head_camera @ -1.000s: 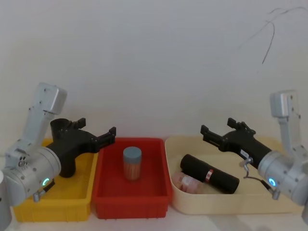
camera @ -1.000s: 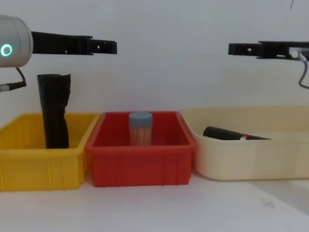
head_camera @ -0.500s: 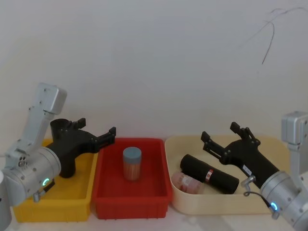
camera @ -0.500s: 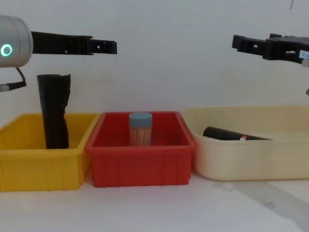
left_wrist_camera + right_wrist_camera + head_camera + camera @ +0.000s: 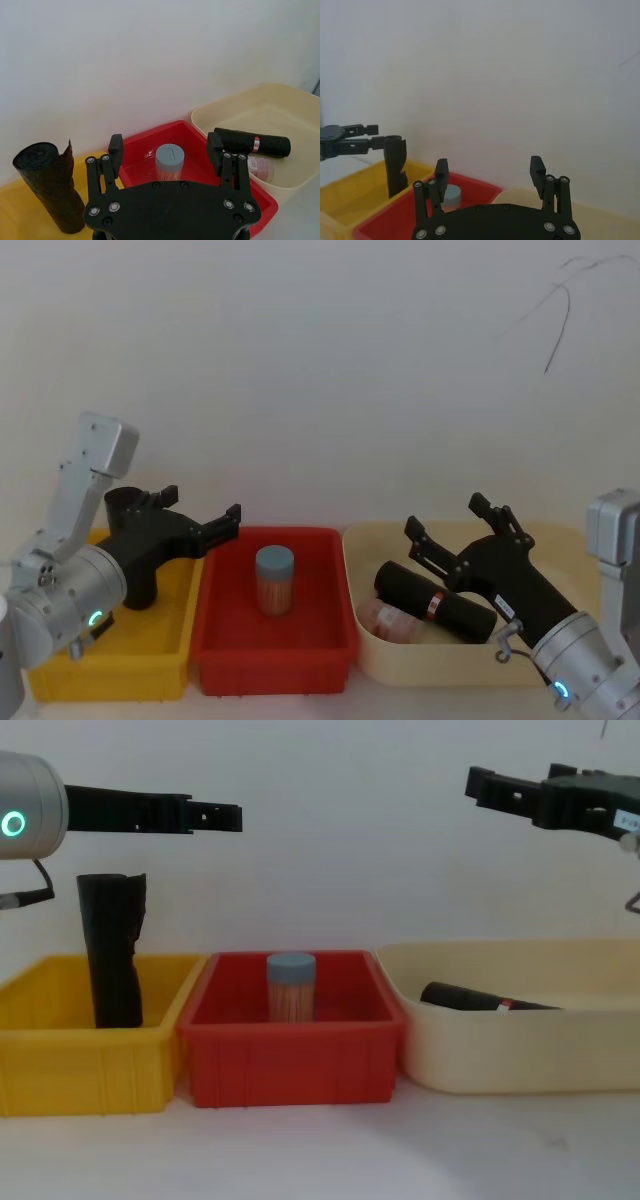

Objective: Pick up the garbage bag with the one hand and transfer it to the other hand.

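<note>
Since 1 s earlier, the right gripper [image 5: 440,518] had swung inward over the cream bin [image 5: 480,665], its fingertips reaching further toward the bin's left side in the head view, while the left gripper [image 5: 203,511] had stayed where it was above the yellow bin [image 5: 110,665]. From the chest camera, the right gripper [image 5: 480,782] also showed further in from the right edge than before.

Nearest the robot stood 3 bins in a row: yellow on the left, the red bin [image 5: 272,655] in the middle, cream on the right. In the cream bin, the garbage bag [image 5: 435,601] lay on its side, tilted from back-left to front-right, its red-and-white label band showing near the middle. A small pinkish jar [image 5: 388,620] lay against its front side. The right gripper hung above the bag, apart from it, with its 2 fingers spread wide and nothing between them.

In the red bin, a cylindrical container [image 5: 275,579] with a grey-blue lid stood upright. In the yellow bin, a second black roll [image 5: 112,950] stood on end, its loose edge sticking up at the top.

The left gripper [image 5: 205,817] was held level, pointing toward the middle, above the roll and the near edge of the red bin. The left wrist view showed its fingers [image 5: 115,148] parted and holding nothing. Behind everything rose a plain white wall [image 5: 320,370].
</note>
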